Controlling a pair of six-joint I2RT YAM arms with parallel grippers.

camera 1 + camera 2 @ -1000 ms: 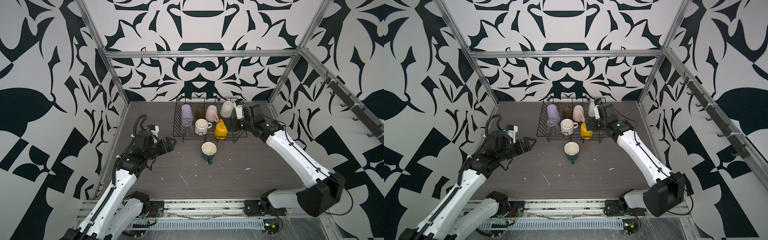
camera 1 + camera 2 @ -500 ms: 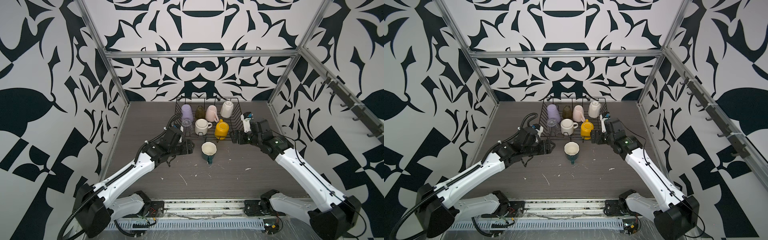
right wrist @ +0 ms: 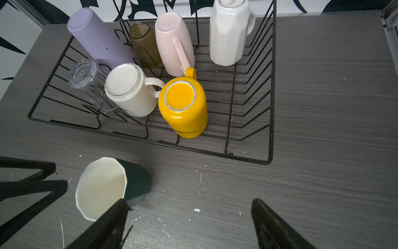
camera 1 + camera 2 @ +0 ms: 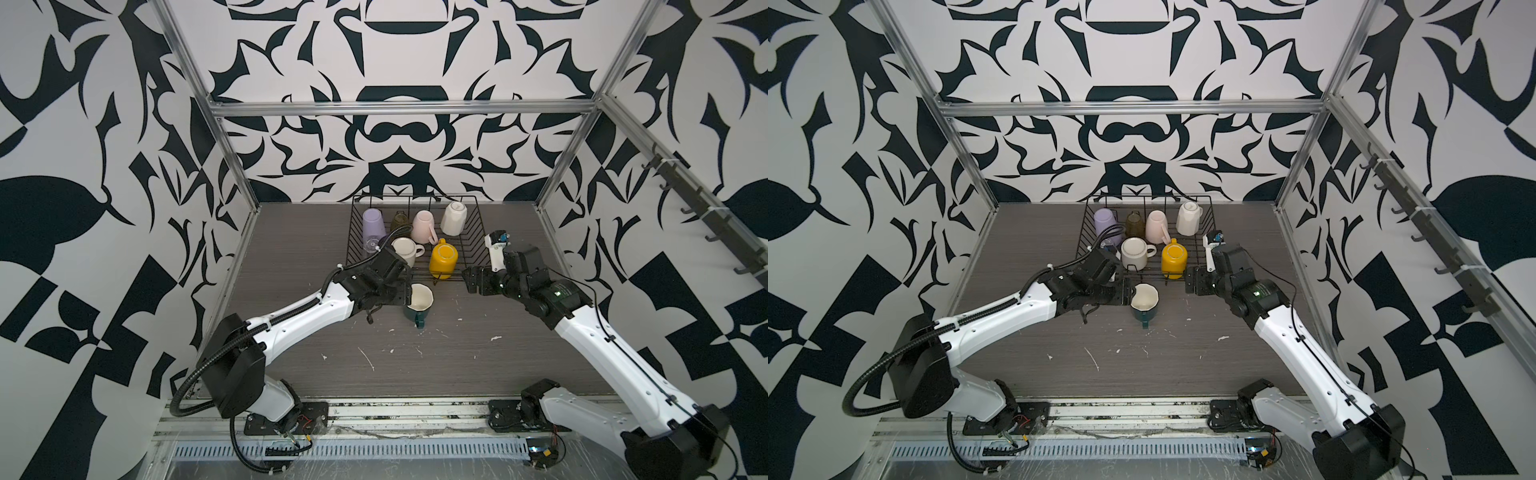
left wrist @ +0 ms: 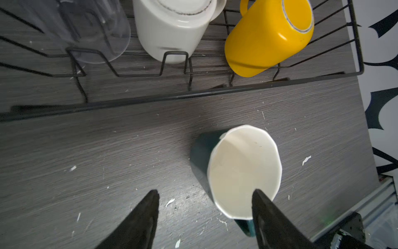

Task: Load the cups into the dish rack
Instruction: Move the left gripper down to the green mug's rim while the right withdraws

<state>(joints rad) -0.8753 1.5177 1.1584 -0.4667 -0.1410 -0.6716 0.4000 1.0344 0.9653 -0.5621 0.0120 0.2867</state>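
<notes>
Grey table (image 4: 519, 353). I count eight cups (image 3: 183, 112): seven upside down in one rack (image 3: 271, 86), one green mug (image 5: 243, 170) upright on the table at the rack's 6 o'clock. Print on white mug (image 3: 228, 32) base unreadable. Left gripper (image 5: 205, 193) spread, nearing green mug's wall from 9 o'clock; right gripper (image 3: 190, 202) spread, empty, at its 3 o'clock.
</notes>
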